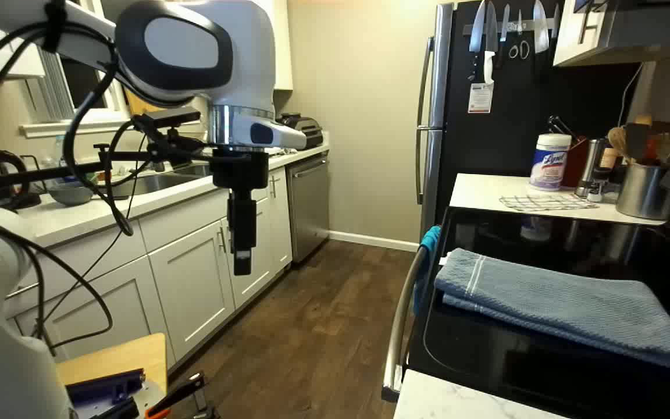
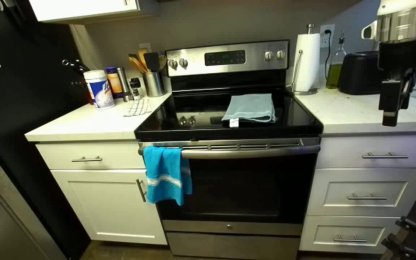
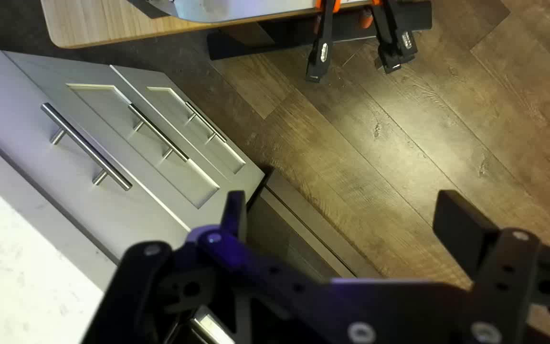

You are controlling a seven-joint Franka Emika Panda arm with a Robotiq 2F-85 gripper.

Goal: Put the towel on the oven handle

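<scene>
A folded blue-grey towel lies flat on the black stove top, seen in both exterior views. The steel oven handle runs along the oven's front in both exterior views. A bright blue towel hangs over one end of the handle; it also shows in an exterior view. My gripper is open and empty, pointing down. It hangs in the air away from the stove and towels, seen in both exterior views. The blue-grey towel is out of the wrist view.
White drawers with bar handles and a counter edge are beside the gripper in the wrist view. A wooden board with black clamps is near. A paper towel roll and black toaster stand on the counter.
</scene>
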